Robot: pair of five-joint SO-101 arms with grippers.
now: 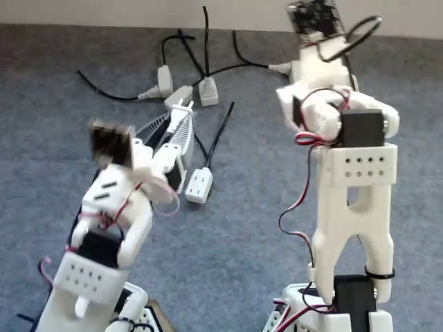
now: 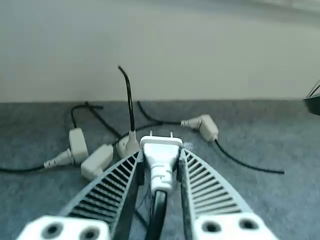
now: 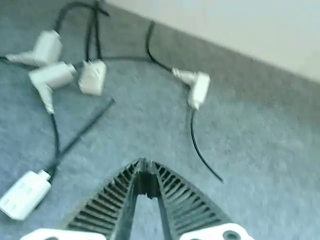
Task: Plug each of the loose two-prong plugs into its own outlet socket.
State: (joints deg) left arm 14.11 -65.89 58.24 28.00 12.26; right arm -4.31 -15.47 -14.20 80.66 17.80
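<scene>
My left gripper [image 2: 160,156] is shut on a white two-prong plug [image 2: 160,150], held above the carpet with its prongs pointing away from me; in the high view the left gripper [image 1: 181,117] and the plug [image 1: 183,109] hang just short of a cluster of white cord ends [image 1: 178,94]. A white outlet socket [image 1: 199,185] on a black cable lies beside the left arm. Another white cord end [image 1: 280,68] lies near the right arm. My right gripper [image 3: 145,175] is shut on nothing above bare carpet, with that cord end [image 3: 198,88] ahead and the outlet socket [image 3: 22,194] off to one side.
Black cables [image 1: 206,41] loop over the grey carpet toward the pale back wall [image 2: 160,45]. The tall right arm [image 1: 353,187] stands at the right of the high view. Open carpet lies between the two arms.
</scene>
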